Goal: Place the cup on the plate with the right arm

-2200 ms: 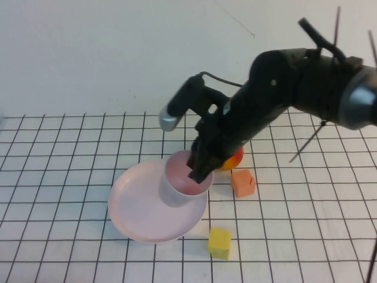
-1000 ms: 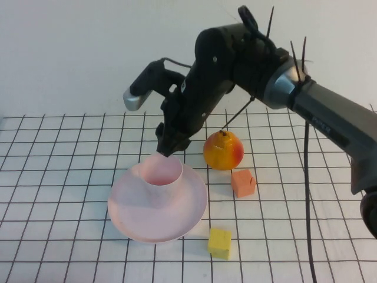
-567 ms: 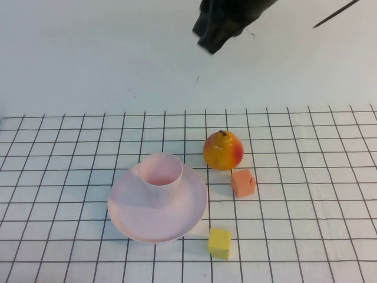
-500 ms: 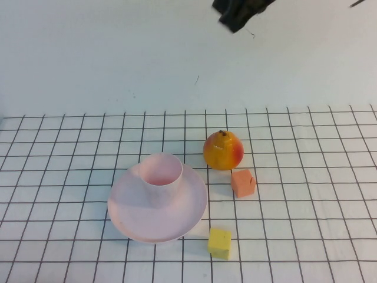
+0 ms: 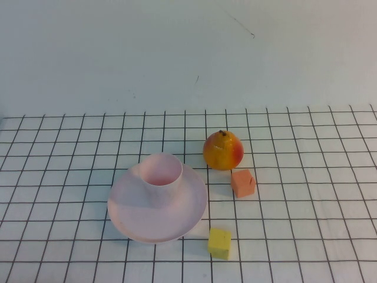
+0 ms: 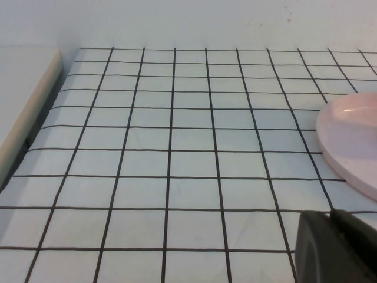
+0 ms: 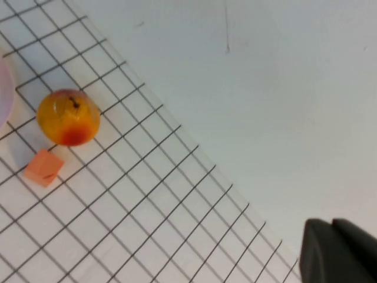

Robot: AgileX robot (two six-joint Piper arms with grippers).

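Note:
The pale pink cup (image 5: 160, 172) stands upright on the pale pink plate (image 5: 126, 217), toward the plate's back edge. Neither arm shows in the high view. In the left wrist view my left gripper (image 6: 331, 216) is shut and empty, low over the grid cloth, with the plate's rim (image 6: 353, 138) off to one side. In the right wrist view my right gripper (image 7: 331, 223) is shut and empty, high above the table and well away from the cup; a sliver of the plate (image 7: 3, 94) shows at the frame edge. The cup is hidden in both wrist views.
A yellow-red pear (image 5: 223, 150) stands just right of the plate and behind an orange cube (image 5: 242, 182). A yellow cube (image 5: 220, 243) lies at the plate's front right. Pear (image 7: 68, 117) and orange cube (image 7: 43, 167) also show in the right wrist view. A pale wall stands behind the grid cloth.
My right arm let go of the cup on the plate, rose up and back, and left the high view. The cup stays upright on the plate.

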